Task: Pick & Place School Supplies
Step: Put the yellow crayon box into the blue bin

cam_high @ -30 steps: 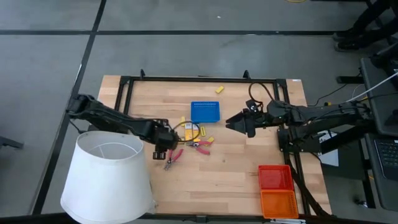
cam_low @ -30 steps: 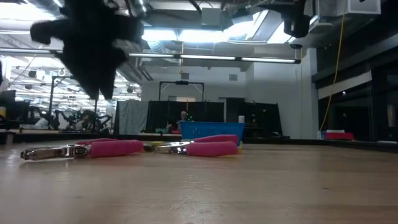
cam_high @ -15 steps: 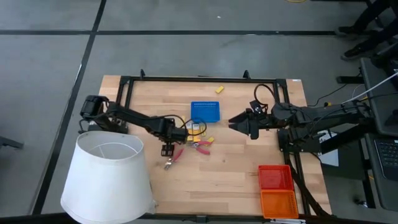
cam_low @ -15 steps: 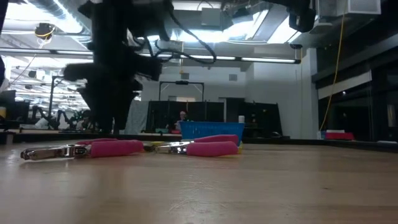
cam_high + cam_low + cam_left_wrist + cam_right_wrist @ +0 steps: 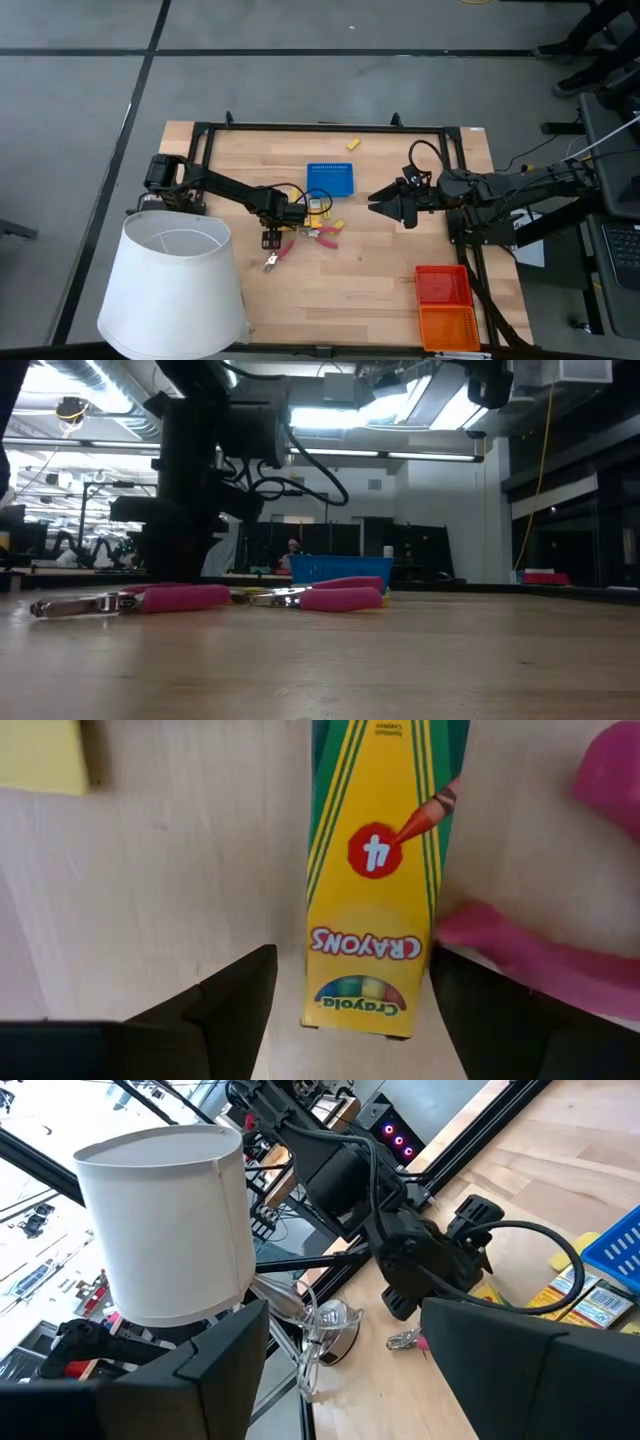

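**Left gripper spread around a crayon pack**

While the white lampshade (image 5: 173, 285) fills the surface's near-left corner, the left gripper (image 5: 300, 210) reaches rightward past it toward the middle of the surface (image 5: 380, 290), its two fingers (image 5: 235, 1000) spread apart. In the left wrist view a yellow crayon pack (image 5: 375, 880) lies flat between those fingers, its long axis running straight out from the gripper, the end printed with the brand name nearest the gripper and the far end pointing away. Neither finger clearly touches it. A plain yellow block (image 5: 40, 755) sits off to one side ahead of the gripper, and pink handle parts (image 5: 520, 955) lie against the pack's other side.

Below the left gripper, one red-handled tool (image 5: 278, 254) lies slanted; the second tool (image 5: 322, 238) lies just to its right, with small yellow pieces (image 5: 331, 226) beside it. The blue tray (image 5: 331, 179) stands just beyond the gripper's tip.

Farther right, the right gripper (image 5: 376, 201) hangs well apart from the supplies, pointing left toward them, its fingers parted. The red tray (image 5: 442, 284) and orange tray (image 5: 447, 327) sit near the right corner.
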`<state>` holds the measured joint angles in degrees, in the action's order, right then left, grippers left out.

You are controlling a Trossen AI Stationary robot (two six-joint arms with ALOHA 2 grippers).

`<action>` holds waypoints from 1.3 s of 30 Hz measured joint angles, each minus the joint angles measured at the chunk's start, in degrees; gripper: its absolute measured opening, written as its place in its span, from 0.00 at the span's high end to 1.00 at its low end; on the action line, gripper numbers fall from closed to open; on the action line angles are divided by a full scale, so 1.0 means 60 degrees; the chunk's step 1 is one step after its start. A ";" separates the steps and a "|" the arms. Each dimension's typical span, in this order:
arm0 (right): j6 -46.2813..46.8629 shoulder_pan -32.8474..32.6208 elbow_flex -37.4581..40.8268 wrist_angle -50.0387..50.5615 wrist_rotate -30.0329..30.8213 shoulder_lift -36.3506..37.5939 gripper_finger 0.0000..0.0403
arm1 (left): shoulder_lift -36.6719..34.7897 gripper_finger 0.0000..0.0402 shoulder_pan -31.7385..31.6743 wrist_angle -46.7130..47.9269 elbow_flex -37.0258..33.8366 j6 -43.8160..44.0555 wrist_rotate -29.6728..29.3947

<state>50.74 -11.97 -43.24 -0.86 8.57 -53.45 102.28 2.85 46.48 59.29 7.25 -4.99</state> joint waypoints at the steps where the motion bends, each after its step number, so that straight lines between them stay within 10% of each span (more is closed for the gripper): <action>1: 0.0000 -0.0022 0.0000 -0.0001 0.0017 0.0000 0.34 | 0.0014 0.36 0.0004 0.0000 0.0004 0.0000 0.0004; 18: 0.0081 -0.0105 0.0000 -0.0001 0.0183 -0.0004 0.34 | 0.0040 0.61 0.0036 -0.0025 0.0000 0.0467 0.0061; 39: -0.0036 -0.0094 0.0000 -0.0492 0.0556 -0.0007 0.34 | -0.2131 0.64 -0.0388 -0.2092 0.0533 0.0241 -0.0793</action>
<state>50.52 -12.53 -43.24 -3.81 11.91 -53.49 89.49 0.52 33.93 62.48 8.69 -9.75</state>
